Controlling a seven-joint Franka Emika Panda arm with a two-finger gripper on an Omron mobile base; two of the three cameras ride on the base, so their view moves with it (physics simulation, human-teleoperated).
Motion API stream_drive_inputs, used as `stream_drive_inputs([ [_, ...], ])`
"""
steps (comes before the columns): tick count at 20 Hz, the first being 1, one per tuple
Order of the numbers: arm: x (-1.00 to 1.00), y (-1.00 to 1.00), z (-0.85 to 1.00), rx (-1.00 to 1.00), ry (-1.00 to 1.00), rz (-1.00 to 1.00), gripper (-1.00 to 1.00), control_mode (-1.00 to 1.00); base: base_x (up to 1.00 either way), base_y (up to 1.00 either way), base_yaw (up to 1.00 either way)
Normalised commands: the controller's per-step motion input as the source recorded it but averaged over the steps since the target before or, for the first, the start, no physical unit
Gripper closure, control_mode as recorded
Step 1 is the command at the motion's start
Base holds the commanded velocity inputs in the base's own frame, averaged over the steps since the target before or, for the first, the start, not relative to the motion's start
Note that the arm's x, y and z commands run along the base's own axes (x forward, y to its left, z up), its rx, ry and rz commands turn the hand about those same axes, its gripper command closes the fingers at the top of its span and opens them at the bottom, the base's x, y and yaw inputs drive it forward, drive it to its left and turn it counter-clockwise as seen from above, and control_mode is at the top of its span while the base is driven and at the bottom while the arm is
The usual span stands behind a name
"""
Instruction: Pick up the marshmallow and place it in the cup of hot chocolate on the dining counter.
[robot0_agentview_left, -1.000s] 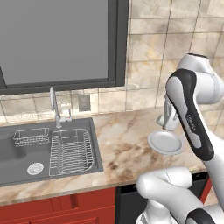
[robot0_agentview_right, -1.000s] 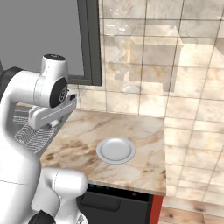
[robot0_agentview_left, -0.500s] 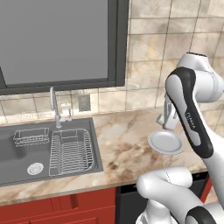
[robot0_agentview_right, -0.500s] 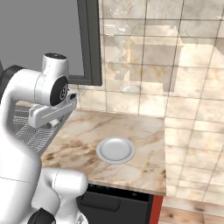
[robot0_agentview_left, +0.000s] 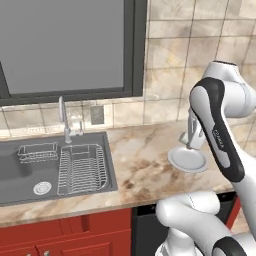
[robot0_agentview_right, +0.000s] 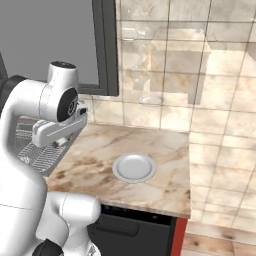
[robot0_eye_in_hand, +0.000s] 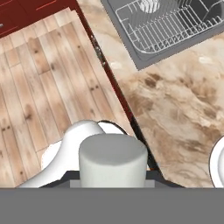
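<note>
Pick-up looks done, drop-off not. In the hand view a stubby white cylinder, the marshmallow, sits at 6 o'clock right up against the camera, w/ dark finger bits at its lower corners. So I judge the end effector is closed narrowly around it; the fingertips themselves are mostly hidden, so the grip can't be checked closely.

In the left base view the end effector hangs over the marble surface, just above the 12 o'clock rim of the round white plate. In the right base view the hand is at 9 o'clock from that plate.

This surface carries a steel sink w/ wire rack and faucet, so it's not the dining one. In the hand view the rack lies at 1 o'clock, the wood floor at 10 o'clock.

Left to do, as I read it: get over to the dining surface, find the cup of hot chocolate, bring the marshmallow above it & let go. Roughly halfway.
</note>
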Motion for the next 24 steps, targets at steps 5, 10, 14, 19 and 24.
stream_drive_inputs([
  [5, 0.00, 0.00, 0.00, 0.00, 0.00, 0.00, 1.00, 1.00, -0.91, 0.26, 0.14],
  [10, 0.00, 0.00, 0.00, 0.00, 0.00, 0.00, 1.00, 1.00, -0.97, 0.35, 0.24],
  [14, 0.00, 0.00, 0.00, 0.00, 0.00, 0.00, 1.00, 1.00, -0.95, 0.52, 0.25],
  [19, 0.00, 0.00, 0.00, 0.00, 0.00, 0.00, 1.00, 1.00, -0.52, 0.16, 0.57],
  [24, 0.00, 0.00, 0.00, 0.00, 0.00, 0.00, 1.00, 1.00, -0.30, 0.18, 1.00],
])
